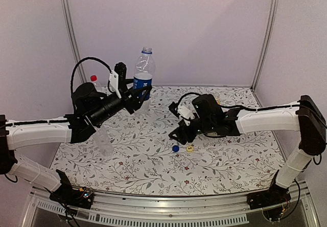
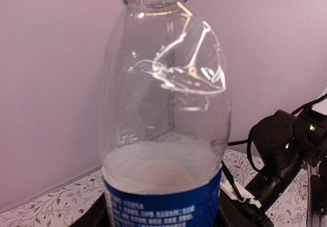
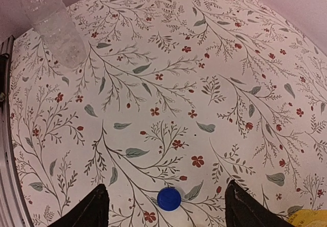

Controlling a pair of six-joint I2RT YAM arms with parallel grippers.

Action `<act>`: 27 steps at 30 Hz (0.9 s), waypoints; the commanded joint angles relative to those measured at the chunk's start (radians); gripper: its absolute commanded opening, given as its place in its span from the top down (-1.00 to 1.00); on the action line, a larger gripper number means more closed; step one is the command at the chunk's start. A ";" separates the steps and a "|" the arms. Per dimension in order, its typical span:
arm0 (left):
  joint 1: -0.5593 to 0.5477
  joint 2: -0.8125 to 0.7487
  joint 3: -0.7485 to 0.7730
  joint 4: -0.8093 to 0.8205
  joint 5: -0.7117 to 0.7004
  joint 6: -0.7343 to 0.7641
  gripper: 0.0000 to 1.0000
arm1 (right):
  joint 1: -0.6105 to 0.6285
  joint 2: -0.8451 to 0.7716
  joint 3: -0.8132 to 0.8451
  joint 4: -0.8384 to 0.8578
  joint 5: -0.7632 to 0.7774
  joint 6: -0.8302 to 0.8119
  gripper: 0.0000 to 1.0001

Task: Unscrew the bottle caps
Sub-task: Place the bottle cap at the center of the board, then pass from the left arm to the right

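From my station, the only writing I can find sits on the blue label (image 2: 162, 206) wrapped around the clear bottle (image 2: 163, 109) that fills the left wrist view. It carries several tight rows of small white print running across the band, dense enough to look like characters rather than Latin letters. The rows are soft and cut off by the bottom edge, so I cannot read a single word, brand or number. In the top view the same label (image 1: 142, 82) is only a blue band with a paler patch, too small to read. The blue cap (image 3: 168, 199) in the right wrist view shows me a plain top.
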 commanded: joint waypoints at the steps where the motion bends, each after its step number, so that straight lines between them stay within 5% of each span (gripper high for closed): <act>1: 0.013 0.025 0.016 0.013 0.037 0.019 -0.02 | -0.021 -0.151 0.067 -0.049 -0.037 0.031 -0.60; 7: 0.007 0.049 0.014 0.022 0.070 -0.002 -0.01 | -0.029 -0.277 0.243 -0.134 -0.068 0.055 -0.81; 15: -0.049 0.068 0.012 0.020 0.064 0.052 -0.01 | -0.028 -0.238 0.526 -0.205 -0.085 0.161 -0.92; 27: -0.082 0.075 0.021 0.006 0.056 0.121 -0.01 | -0.027 -0.118 0.642 -0.218 -0.213 0.217 -0.62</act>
